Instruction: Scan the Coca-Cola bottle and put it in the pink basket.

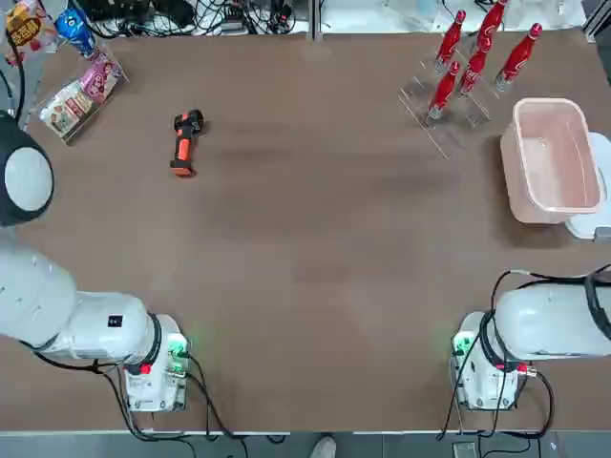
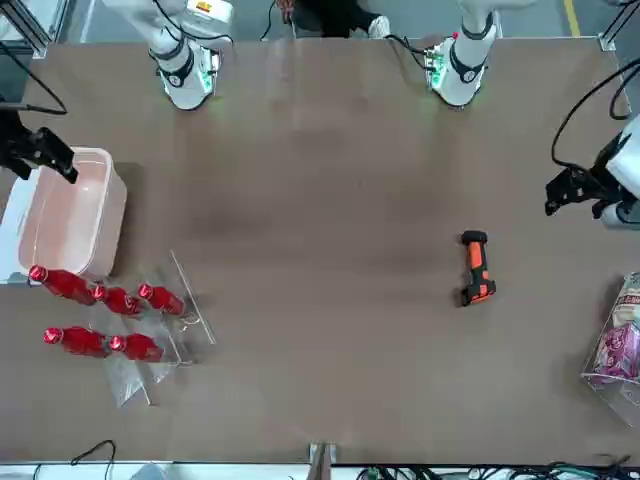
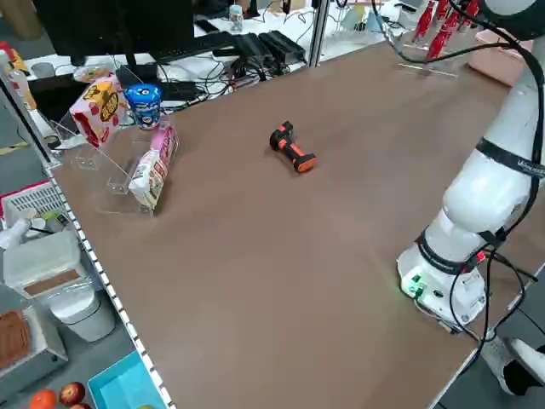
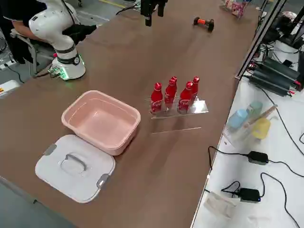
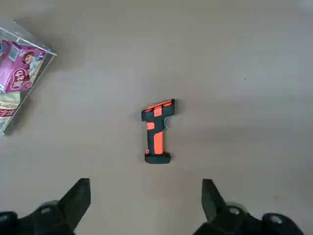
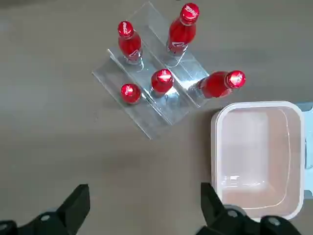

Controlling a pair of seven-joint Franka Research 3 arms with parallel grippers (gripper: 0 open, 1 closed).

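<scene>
Five Coca-Cola bottles (image 1: 447, 88) are seen standing upright in a clear acrylic rack (image 1: 449, 114) at the far right of the table (image 1: 305, 239), none of them touched by anything. Just beside the rack, nearer the robot and closer to the right edge, the pink basket (image 1: 573, 205) is set down with nothing in it. A white lid (image 4: 74, 166) with grey clips is laid flat against the basket's outer side, touching it.

The orange-and-black scanner (image 1: 185, 141) is found lying on its side at the far left of the table, well apart from the bottles. Snack packets in a clear stand (image 1: 78, 95) are placed in the far left corner.

The right gripper (image 6: 145, 203) is held high above the rack and basket, its fingers spread wide and nothing between them. The left gripper (image 5: 146, 198) is held likewise above the scanner, fingers wide apart and empty. Both arm bases are fixed at the near edge.
</scene>
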